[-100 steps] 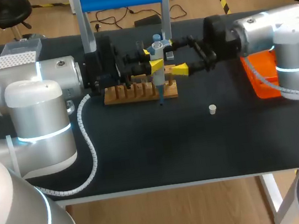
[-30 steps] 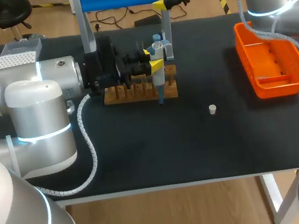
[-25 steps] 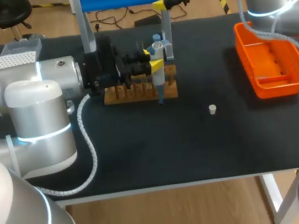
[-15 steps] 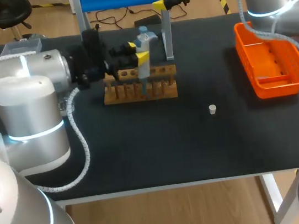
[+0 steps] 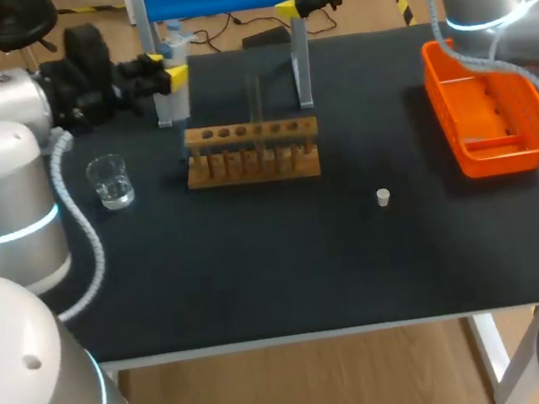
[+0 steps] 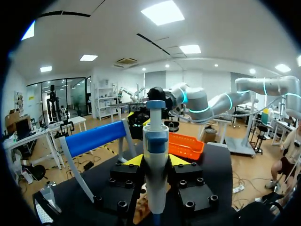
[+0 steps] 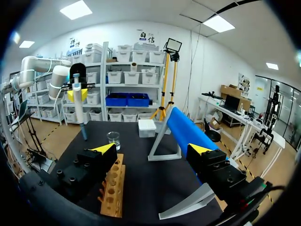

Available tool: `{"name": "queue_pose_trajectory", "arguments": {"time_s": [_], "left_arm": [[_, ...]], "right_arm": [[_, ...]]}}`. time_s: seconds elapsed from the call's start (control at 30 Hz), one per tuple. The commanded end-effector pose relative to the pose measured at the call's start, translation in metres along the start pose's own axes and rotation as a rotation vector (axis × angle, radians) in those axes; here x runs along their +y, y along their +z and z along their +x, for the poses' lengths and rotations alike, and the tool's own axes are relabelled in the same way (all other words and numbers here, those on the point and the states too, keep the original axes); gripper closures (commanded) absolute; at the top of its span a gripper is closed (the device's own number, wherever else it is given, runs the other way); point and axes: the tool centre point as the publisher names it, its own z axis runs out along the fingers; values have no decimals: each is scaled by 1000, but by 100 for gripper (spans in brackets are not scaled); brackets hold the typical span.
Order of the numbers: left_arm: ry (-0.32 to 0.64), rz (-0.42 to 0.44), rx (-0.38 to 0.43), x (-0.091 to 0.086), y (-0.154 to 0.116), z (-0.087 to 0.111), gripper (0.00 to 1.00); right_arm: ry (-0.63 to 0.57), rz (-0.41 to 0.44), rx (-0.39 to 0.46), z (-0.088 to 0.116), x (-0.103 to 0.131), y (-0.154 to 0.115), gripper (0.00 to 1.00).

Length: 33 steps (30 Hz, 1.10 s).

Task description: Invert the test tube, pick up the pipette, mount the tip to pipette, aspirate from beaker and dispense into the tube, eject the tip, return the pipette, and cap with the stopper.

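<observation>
Around rack [image 5: 252, 151], beaker [image 5: 110, 180], stopper [image 5: 383, 197], basket [image 5: 446, 122], gripped pipette [image 6: 155, 165]

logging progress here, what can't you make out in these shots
- Lower end of the pipette: left wrist view, cut off under the left gripper; tip unconfirmed.
- Liquid level in the beaker: head view, too small.
- Contents of the test tube: head view, clear glass too faint.
</observation>
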Motion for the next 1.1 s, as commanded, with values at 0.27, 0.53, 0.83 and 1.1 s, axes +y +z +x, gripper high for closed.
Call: {"name": "queue_pose_trajectory", "arguments": {"time_s": [0.27, 0.53, 0.83, 1.1], "left_arm": [[-53, -92, -19, -17, -10, -59, 100], [-168, -162, -151, -18, 13, -92, 100], [-227, -205, -292, -20, 35, -126, 100], [-217, -223, -349, -27, 55, -152, 100]], "right_arm": [[1, 2, 4, -1, 0, -1, 0], [1, 2, 4, -1, 0, -1, 0], [1, 2, 4, -1, 0, -1, 0], [1, 2, 4, -1, 0, -1, 0]]}}
